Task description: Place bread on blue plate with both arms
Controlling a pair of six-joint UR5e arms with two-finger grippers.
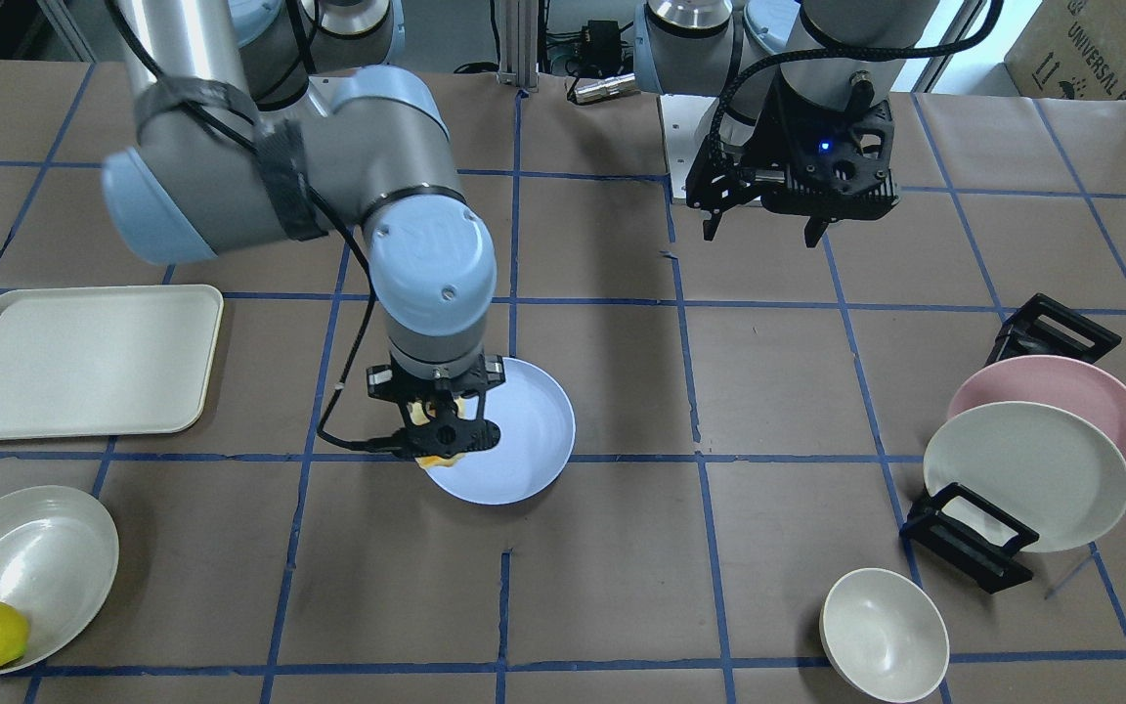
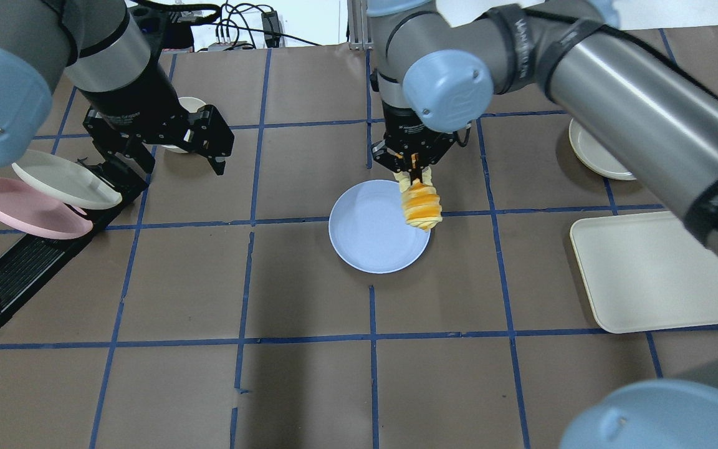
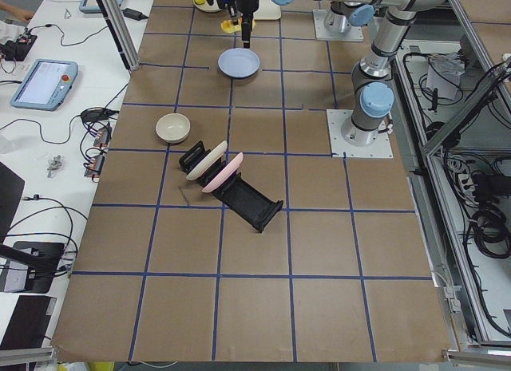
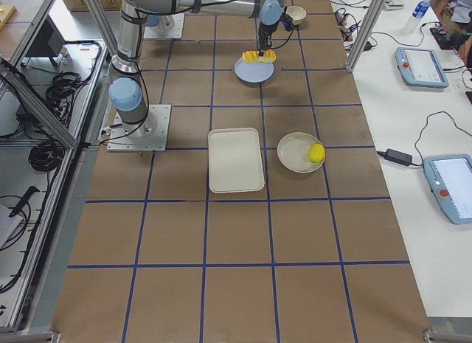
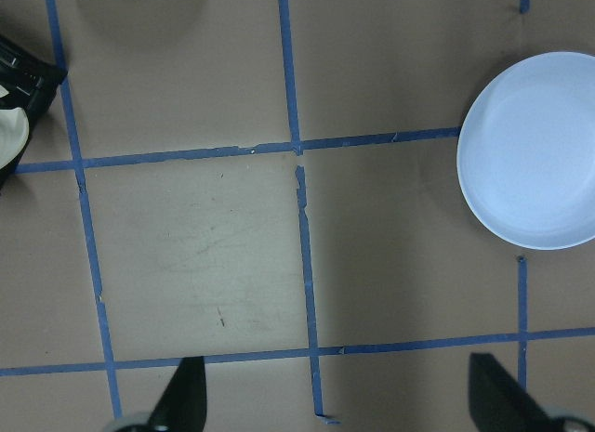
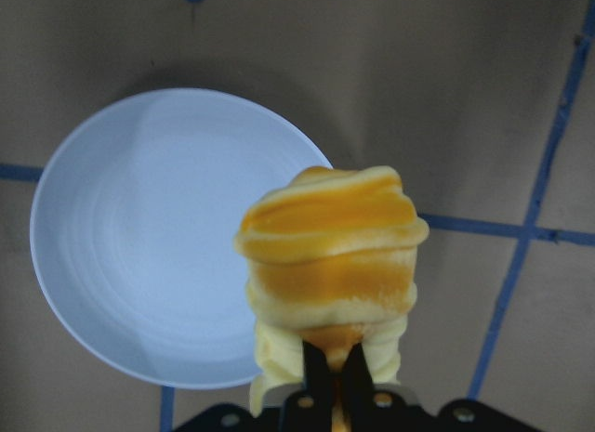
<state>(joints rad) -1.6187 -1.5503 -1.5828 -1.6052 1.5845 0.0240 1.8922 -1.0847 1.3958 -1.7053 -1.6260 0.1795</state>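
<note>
- The bread [image 2: 421,204] is being gripped near its middle by the right gripper [image 2: 414,163]. The jaws are being pressed shut on it, and the loaf is hanging down from them.
- The bread is being held over the rim of the blue plate [image 2: 371,237], on the side nearest the right arm. In the right wrist view it is overlapping the plate's edge rather than its middle.
- No contact between bread and plate is being shown; the loaf is judged to be in the air, so the placing is not yet done.
- The left gripper [image 1: 761,233] is being held with its fingers spread and nothing between them, well apart from the plate.
- The carrying is judged to be nearly finished. What is left is for the loaf to be brought over the plate's middle, lowered and released.
- No part in the placing is being taken by the left arm at this moment.
</note>
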